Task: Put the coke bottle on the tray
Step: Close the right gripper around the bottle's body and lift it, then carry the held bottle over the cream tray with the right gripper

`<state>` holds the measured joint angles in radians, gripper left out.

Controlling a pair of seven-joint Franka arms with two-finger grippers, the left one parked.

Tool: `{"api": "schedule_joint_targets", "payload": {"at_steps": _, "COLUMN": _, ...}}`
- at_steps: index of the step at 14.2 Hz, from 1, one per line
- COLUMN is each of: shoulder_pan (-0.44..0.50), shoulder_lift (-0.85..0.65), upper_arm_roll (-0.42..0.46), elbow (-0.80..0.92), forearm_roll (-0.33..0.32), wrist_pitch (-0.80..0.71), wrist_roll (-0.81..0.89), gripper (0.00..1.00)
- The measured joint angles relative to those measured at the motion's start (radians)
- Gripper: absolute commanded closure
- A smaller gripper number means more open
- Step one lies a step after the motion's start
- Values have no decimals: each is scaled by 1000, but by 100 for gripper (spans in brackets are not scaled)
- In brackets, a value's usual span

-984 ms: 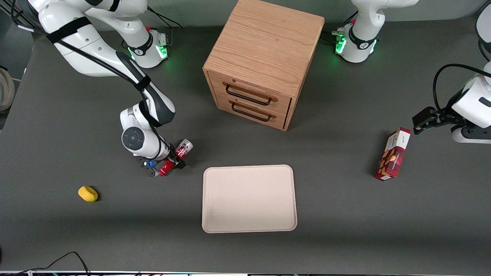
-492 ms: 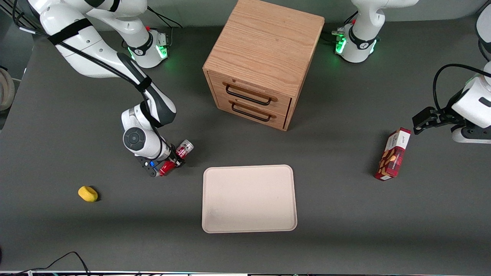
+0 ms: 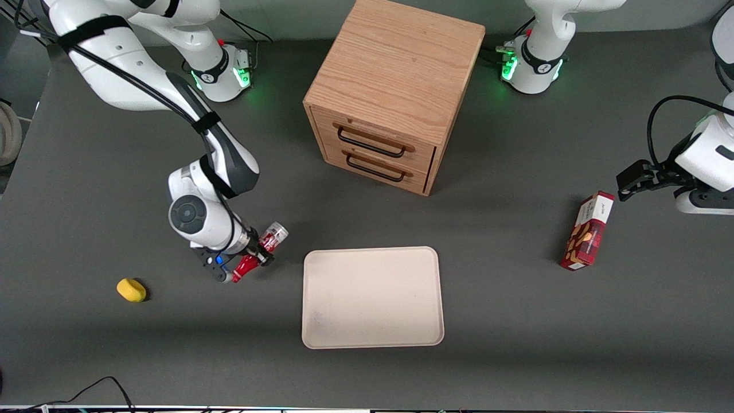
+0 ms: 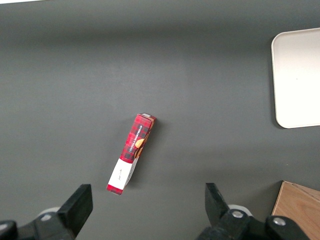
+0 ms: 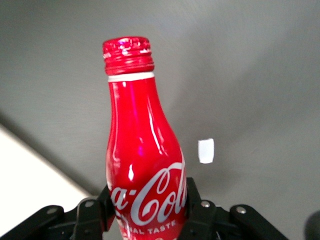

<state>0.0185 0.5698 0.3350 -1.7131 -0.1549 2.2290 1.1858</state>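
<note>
The coke bottle [image 3: 261,252] lies tilted, clamped at its body between the fingers of the gripper [image 3: 256,254], just beside the tray [image 3: 373,297] but not on it. The right arm bends down steeply over it. A yellow sponge-like lump [image 3: 131,289] lies toward the working arm's end; the wooden drawer cabinet [image 3: 390,94] stands farther from the camera.

The coke bottle [image 3: 261,251], slim and glossy red with white script logo, red cap and silver base end, is tilted on its side above the surface, gripped in the gripper [image 3: 256,256] jaws, just beside the tray [image 3: 373,297], a large cream-beige rectangle lying flat, nothing on it
</note>
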Motion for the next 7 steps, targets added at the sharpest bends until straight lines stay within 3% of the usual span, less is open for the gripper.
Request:
{"api": "schedule_joint_targets", "payload": {"at_steps": 3, "shoulder_pan": 0, "shoulder_lift": -18, "upper_arm_roll": 5, "elbow": 184, "forearm_roll": 0, "wrist_pitch": -167, "wrist_roll": -103, "gripper": 93}}
{"api": "schedule_joint_targets", "payload": {"at_steps": 7, "shoulder_pan": 1, "shoulder_lift": -17, "upper_arm_roll": 17, "elbow": 321, "forearm_roll": -6, "wrist_pitch": -230, "wrist_roll": -353, "gripper": 95}}
